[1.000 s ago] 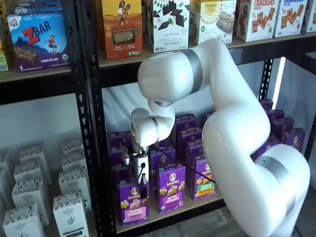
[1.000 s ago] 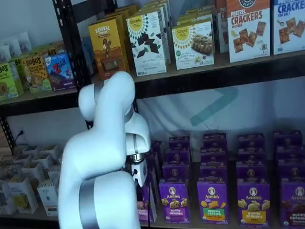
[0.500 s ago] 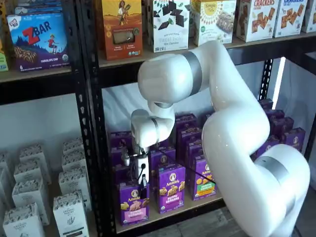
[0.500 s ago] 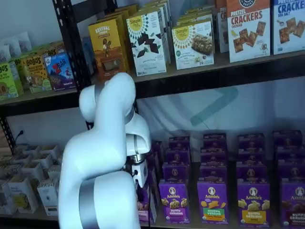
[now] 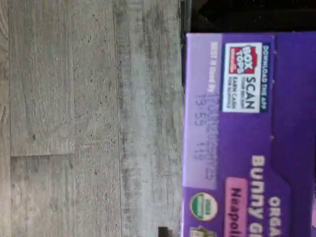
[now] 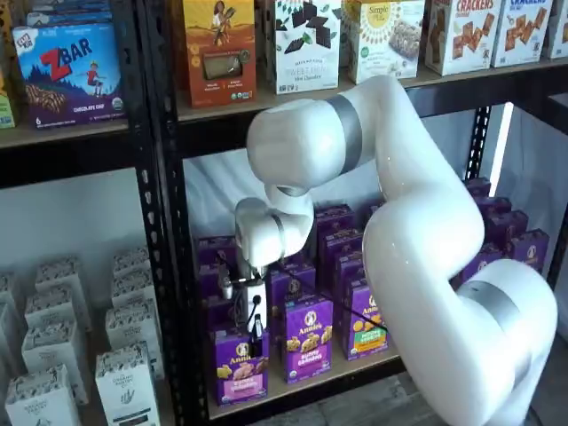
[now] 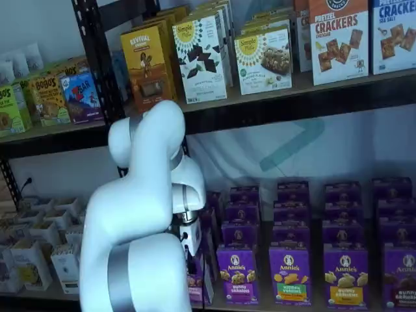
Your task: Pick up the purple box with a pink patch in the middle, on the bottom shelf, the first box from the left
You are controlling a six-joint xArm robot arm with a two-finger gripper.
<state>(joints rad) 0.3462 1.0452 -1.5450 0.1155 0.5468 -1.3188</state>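
The grasp looks underway: the gripper (image 6: 256, 330) sits at the top of the purple box (image 6: 240, 366) at the bottom shelf's (image 6: 302, 383) front left, whether its fingers are pinching it I cannot tell, so next comes a firm hold, then lifting

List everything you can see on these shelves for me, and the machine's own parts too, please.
purple box: one, purple with a pink panel, front left of the bottom shelf, under the gripper
other Annie's cartons: many, purple, in rows behind and beside it
upper-shelf cartons: several, orange, white and dark, on the higher shelf
Zbar boxes: several, blue, upper shelf of the neighbouring bay
pale cartons: many, whitish, low in that neighbouring bay
floor: grey wood planks, in the wrist view
arm: one, white with grey bands
gripper: one, white body with black fingers, at the purple box's top; whether it has closed on the box is unclear
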